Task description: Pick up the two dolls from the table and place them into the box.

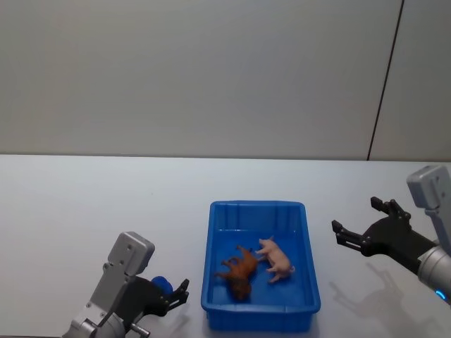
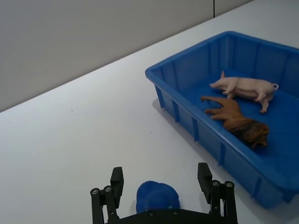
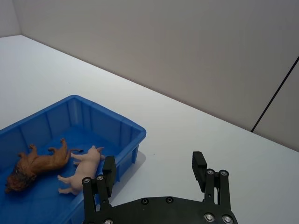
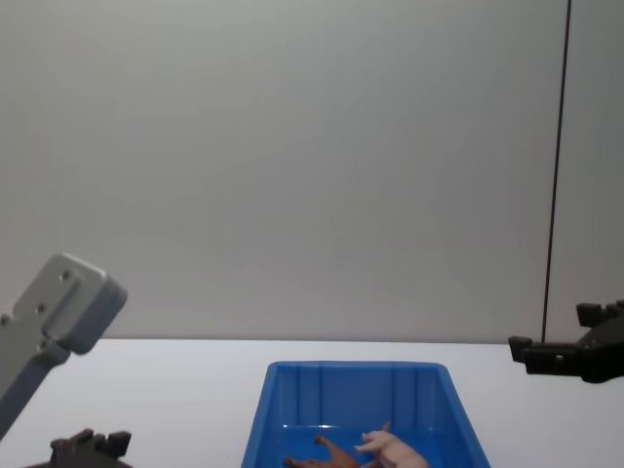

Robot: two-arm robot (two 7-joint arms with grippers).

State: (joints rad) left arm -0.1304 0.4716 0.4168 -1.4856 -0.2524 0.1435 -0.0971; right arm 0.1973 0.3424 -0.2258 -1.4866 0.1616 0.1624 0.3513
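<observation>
Two dolls inside box; white table, grey wall.

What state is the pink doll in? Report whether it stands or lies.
Lying on its side. The pink doll rests on the box floor, legs pointing sideways, beside the brown doll.

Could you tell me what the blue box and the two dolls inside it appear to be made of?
The box looks like moulded hard plastic: uniform bright blue, ribbed sloping walls, thick rim, slight sheen. The reddish-brown doll and the pale pink doll look like moulded plastic or rubbery vinyl, with smooth matte bodies, sculpted detail and thin stiff legs; which one is unclear.
</observation>
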